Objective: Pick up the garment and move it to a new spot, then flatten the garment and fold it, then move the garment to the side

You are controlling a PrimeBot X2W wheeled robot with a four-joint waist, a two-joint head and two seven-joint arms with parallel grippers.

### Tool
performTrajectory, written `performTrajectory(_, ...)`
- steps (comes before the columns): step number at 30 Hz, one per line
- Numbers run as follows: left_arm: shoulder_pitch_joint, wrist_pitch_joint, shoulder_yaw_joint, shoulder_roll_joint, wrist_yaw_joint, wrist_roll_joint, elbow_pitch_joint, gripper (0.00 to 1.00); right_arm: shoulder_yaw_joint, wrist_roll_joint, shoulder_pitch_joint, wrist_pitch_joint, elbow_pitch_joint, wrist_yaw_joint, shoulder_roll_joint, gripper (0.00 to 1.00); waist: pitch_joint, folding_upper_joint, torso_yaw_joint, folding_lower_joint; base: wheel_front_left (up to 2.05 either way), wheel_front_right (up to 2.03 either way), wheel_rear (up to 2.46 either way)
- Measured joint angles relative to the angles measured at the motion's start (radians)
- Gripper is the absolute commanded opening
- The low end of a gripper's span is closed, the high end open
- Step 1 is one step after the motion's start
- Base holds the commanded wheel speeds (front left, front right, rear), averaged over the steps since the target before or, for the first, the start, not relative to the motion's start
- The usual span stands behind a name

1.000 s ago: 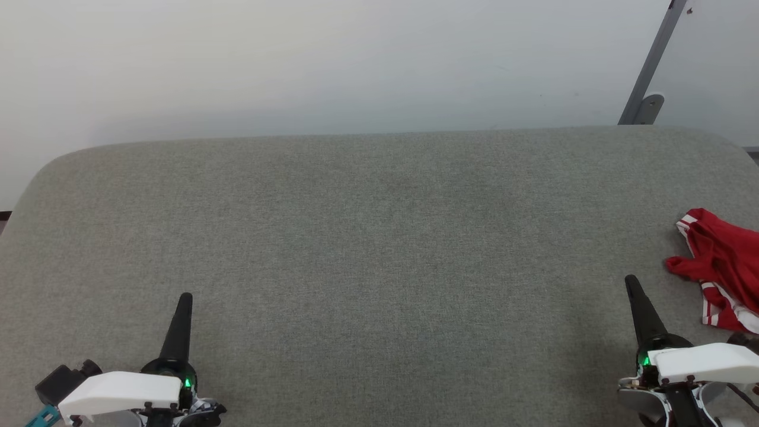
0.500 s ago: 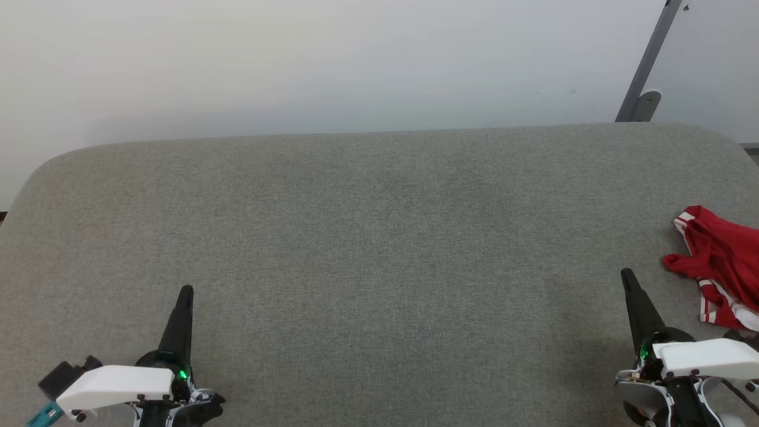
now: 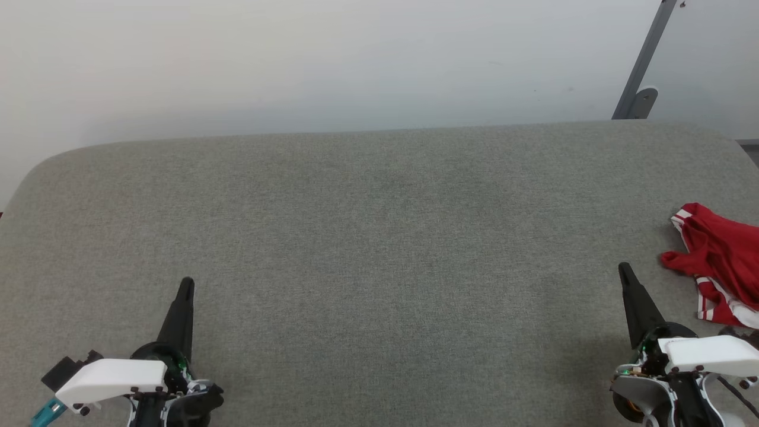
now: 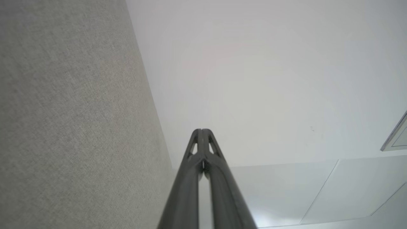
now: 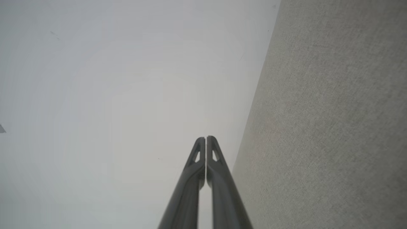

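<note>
Red garment on the worktop at frame's right edge, near and above-right of the right jaws; both jaws closed, empty.

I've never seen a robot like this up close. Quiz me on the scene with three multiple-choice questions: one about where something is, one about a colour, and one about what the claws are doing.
1. In the head view, where does the garment lie on the grey padded surface?
A) at the far right edge
B) in the centre
C) in the far left corner

2. What colour is most of the garment?
A) blue
B) bright red
C) green

3. How do the left gripper and right gripper stand?
A) both wide open
B) one clamped on the garment
C) both shut and empty

Answers:
1 A: it lies bunched at the right edge, to the right of the right gripper.
2 B: the cloth is red with white striped edging.
3 C: each wrist view shows the two fingers pressed together with nothing between them.
</note>
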Motion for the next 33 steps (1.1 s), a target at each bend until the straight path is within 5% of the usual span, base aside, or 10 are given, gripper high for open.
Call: performTrajectory(33,-0.016,0.022,0.012,-0.007,0.0,-0.057,0.008,0.0,-0.005,0.057,-0.011,0.017,-0.003,0.0,0.009,0.0,0.003,0.0,-0.004,0.0,0.0,0.0,0.0)
